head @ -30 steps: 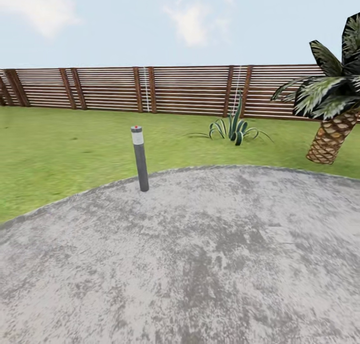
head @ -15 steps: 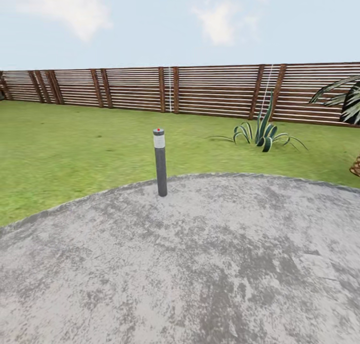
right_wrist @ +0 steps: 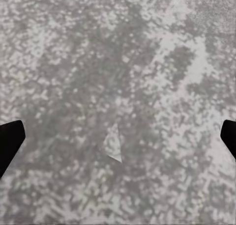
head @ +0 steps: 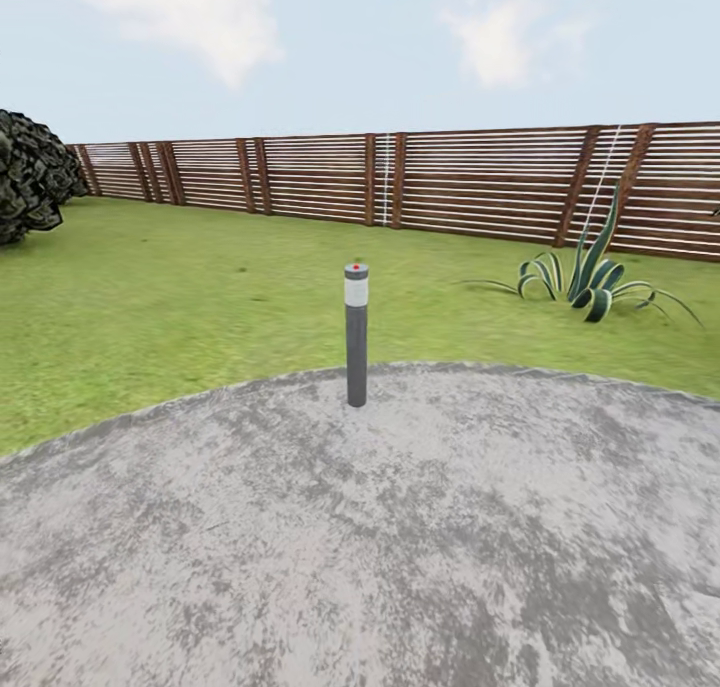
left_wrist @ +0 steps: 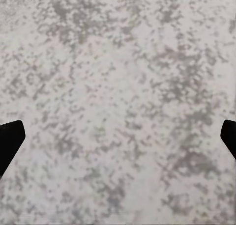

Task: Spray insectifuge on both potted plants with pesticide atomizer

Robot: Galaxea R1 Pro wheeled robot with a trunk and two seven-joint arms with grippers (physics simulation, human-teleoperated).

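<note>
Garden [head: 150, 307]: green lawn curving round a mottled grey round patio [head: 400, 547], closed at the far side by a brown slatted fence [head: 480, 182]. Patio surface underlies both wrist views, grey and speckled.

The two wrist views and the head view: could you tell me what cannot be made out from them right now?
- Left gripper: just two dark finger tips at the frame edges over the patio; the rest is cut off.
- Right gripper: the same.
- Dark shrub: cut by the head view's edge.
- Fence: runs off the edge.
</note>
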